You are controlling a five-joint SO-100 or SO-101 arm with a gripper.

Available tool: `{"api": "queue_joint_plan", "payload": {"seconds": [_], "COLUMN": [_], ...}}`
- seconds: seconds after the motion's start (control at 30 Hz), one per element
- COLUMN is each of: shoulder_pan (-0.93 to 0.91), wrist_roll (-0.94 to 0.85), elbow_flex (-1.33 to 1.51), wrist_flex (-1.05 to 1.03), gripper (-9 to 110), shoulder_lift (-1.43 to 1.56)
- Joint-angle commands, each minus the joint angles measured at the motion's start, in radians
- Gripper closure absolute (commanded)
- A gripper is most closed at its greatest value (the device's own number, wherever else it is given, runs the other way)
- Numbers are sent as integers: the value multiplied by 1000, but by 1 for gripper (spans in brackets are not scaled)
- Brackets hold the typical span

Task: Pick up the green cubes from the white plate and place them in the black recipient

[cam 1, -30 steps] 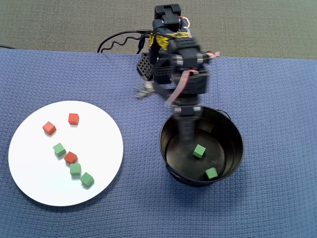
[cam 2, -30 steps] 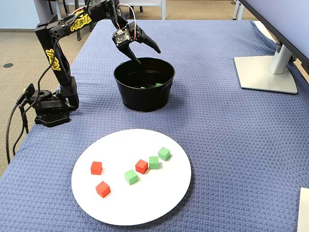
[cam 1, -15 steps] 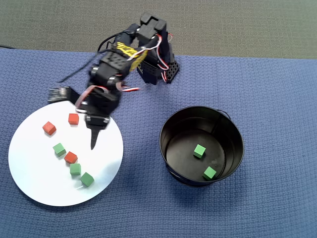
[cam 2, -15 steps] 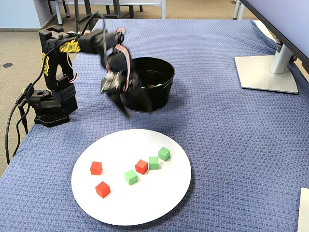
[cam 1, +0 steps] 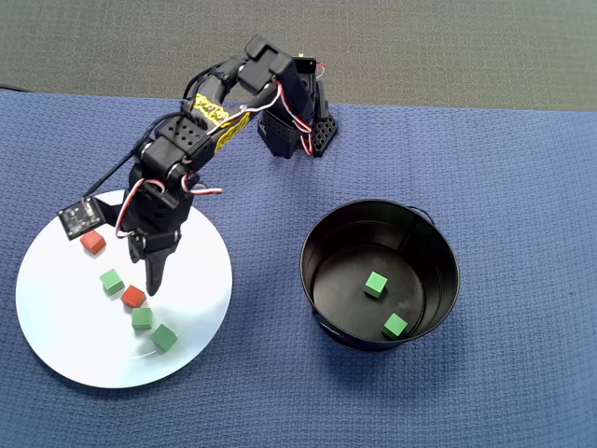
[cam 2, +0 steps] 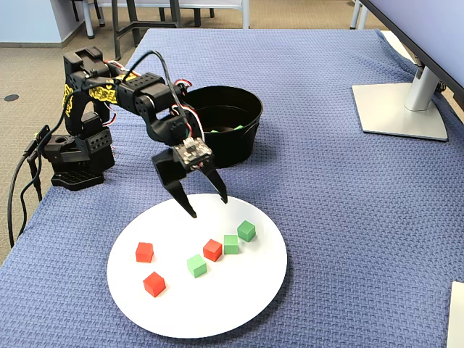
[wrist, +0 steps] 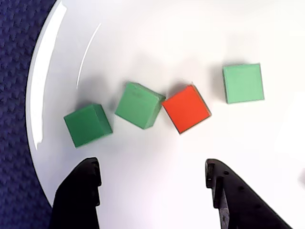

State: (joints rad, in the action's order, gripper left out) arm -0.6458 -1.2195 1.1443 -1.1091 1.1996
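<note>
On the white plate (cam 2: 239, 304), which sits toward the near edge of the blue cloth (cam 2: 348, 217) in your fixed view, you have two red cubes (cam 2: 145, 251) on its left part, well apart from the others. A short diagonal row crosses the middle of the plate: green cube (cam 2: 196, 265), red cube (cam 2: 212, 249), green cube (cam 2: 231, 243) and green cube (cam 2: 246, 230), the last toward the plate's right edge. In the wrist view the red cube in that row touches a corner of the green cube on its left, while the other two green cubes stand slightly apart from the pair. Your gripper (cam 2: 208, 206) hangs over the far part of the plate, just behind that row, its jaws spread wide with nothing between them; the wrist view shows both dark fingertips (wrist: 83, 181) above bare white plate and clear of every cube. Farther back, the black recipient (cam 2: 239, 148) stands on the cloth, apart from the plate. The overhead view shows two more green cubes (cam 1: 376, 284) lying on its shiny bottom, one near the centre and one closer to its wall. At the far left edge of the cloth sits the arm's base (cam 2: 72, 156).
</note>
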Motion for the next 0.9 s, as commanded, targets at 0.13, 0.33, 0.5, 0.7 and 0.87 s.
{"api": "queue_joint_plan", "payload": {"seconds": [0.13,0.33,0.5,0.7,0.87], "shoulder_pan": [66,109,137,147,158], "wrist_roll": [-21,-23,-25,-40,-46], "elbow_flex": [-198,-290,-353,-383,-425], "wrist_flex": [-49,-83,-97,-77,-80], "gripper": [80,81,83,84,84], "shoulder_lift": [-107,-189,-225,-252,-291]}}
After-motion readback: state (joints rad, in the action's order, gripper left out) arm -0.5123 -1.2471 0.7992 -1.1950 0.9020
